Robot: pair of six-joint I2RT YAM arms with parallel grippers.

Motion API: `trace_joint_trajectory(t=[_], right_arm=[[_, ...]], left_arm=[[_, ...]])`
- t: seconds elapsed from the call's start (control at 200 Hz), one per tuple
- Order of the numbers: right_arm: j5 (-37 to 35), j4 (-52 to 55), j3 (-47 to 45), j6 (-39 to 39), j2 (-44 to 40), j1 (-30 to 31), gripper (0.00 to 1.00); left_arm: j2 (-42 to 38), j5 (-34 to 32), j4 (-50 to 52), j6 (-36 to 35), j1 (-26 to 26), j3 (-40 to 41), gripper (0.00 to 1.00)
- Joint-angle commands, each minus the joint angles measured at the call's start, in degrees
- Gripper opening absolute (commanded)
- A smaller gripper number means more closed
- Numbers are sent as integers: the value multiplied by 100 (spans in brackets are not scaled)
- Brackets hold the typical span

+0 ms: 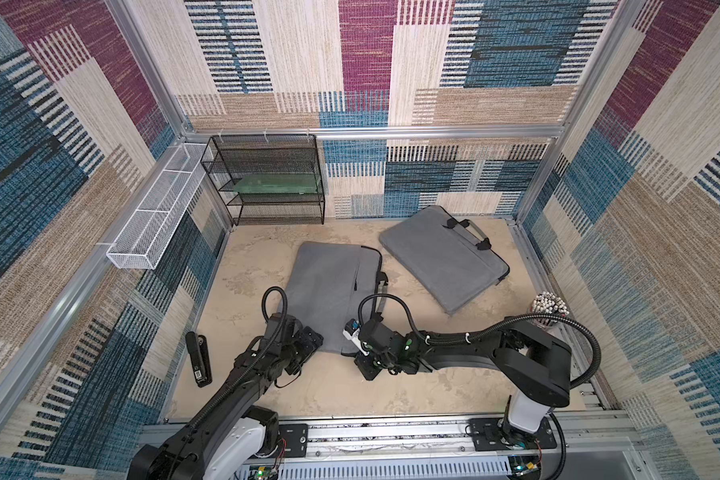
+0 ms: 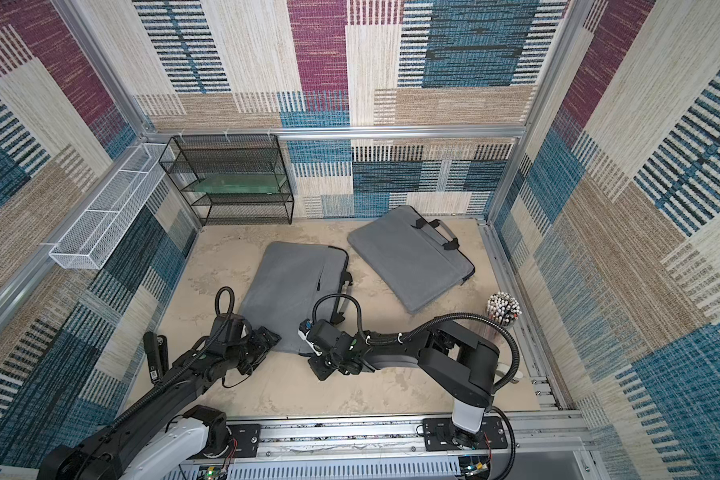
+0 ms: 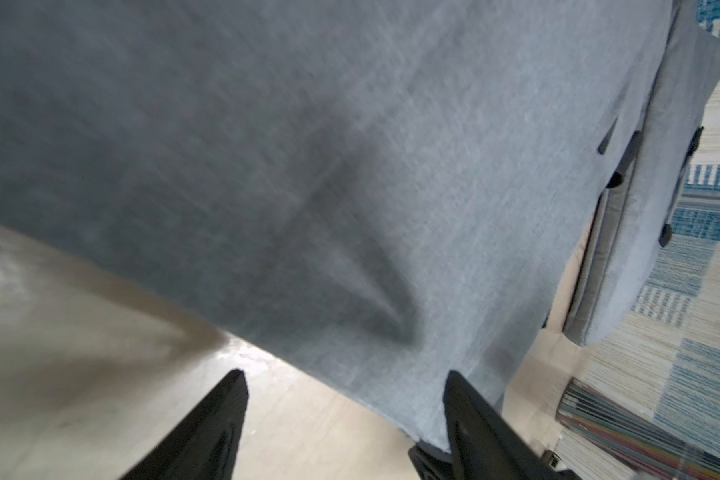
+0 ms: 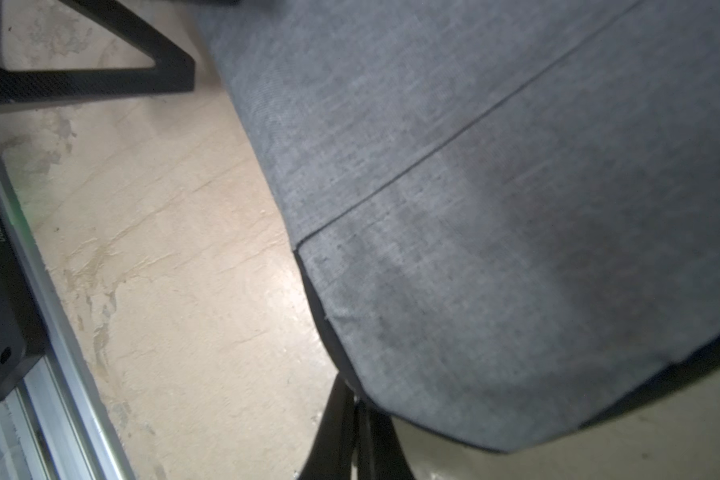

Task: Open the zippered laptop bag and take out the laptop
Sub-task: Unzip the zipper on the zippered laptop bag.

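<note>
A grey zippered laptop bag [image 1: 329, 291] [image 2: 287, 286] lies flat in the middle of the table, and it looks shut. The laptop is hidden. My left gripper [image 1: 314, 338] [image 3: 345, 374] is open at the bag's near-left edge, one finger over the fabric [image 3: 308, 166] and one over bare table. At the bag's near-right corner [image 4: 474, 208] my right gripper [image 1: 352, 355] [image 4: 352, 395] is shut, its tips tucked against the corner's dark edge. It pinches that edge.
A second grey bag with handles [image 1: 441, 257] lies at the back right. A black mesh shelf [image 1: 267, 178] and a white wire basket [image 1: 154, 216] stand at the back left. A black stapler [image 1: 198, 359] lies near left, a pencil cup [image 1: 549, 309] near right.
</note>
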State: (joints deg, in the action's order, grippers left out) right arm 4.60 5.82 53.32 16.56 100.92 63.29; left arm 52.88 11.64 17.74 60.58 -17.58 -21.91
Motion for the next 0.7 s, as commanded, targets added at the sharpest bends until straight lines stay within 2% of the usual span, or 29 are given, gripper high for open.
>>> trace_joint_trajectory(t=[0.0,0.145,0.336,0.496,0.696], right_arm=[[136,-138,71,-137,42,10,0],[229,-151,155,-184,105,29,0],[244,-169,126,-187,80,44,0],[188,-161,82,-132,39,26,0],[176,-152,84,-100,48,-1,0]], left_arm=[[206,142,-579,420,-214,29,72],[735,164,-797,376,-444,-115,67],[1181,157,-1086,415,-597,-138,53],[1151,-30,-1088,531,-606,-14,35],[1054,-118,-1238,653,-606,163,23]])
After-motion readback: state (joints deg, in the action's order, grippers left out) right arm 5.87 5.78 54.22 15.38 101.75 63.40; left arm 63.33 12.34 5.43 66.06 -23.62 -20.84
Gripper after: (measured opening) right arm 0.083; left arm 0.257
